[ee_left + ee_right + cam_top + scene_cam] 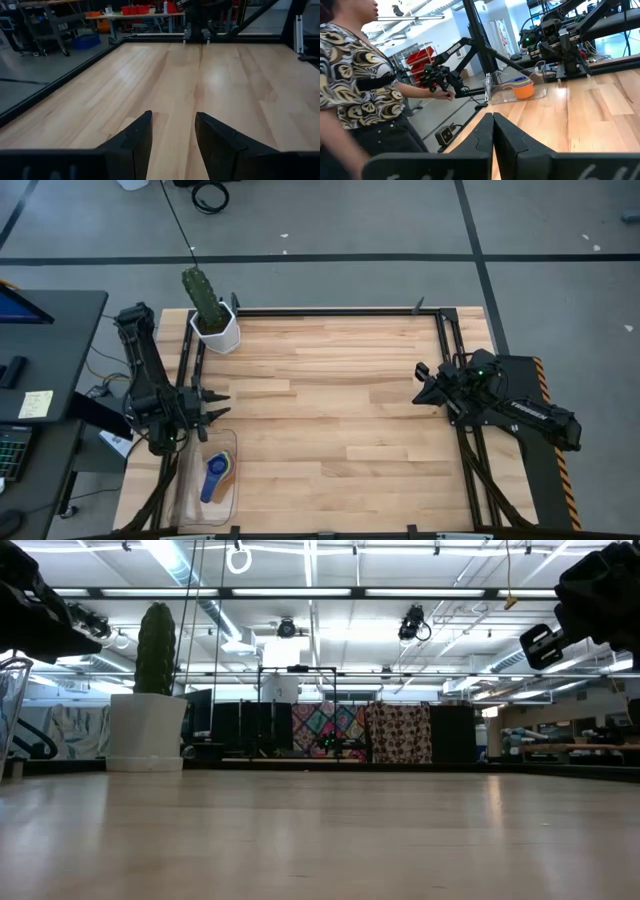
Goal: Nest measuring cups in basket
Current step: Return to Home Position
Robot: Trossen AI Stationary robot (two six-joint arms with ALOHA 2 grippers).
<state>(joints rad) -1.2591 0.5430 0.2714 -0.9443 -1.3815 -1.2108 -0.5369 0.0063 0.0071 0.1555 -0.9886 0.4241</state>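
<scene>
All visible measuring cups [217, 474] sit nested in the basket [194, 502] at seven o'clock — task apparently done; left gripper [221, 406], fingers spread, empty at nine o'clock, right gripper [421, 385], fingers together, at three.

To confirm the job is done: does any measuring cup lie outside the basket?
No, the high view shows the measuring cups stacked inside the basket.

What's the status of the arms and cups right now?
Left fingers open, right fingers shut, both empty. Cups stacked inside basket. Person standing nearby.
</scene>
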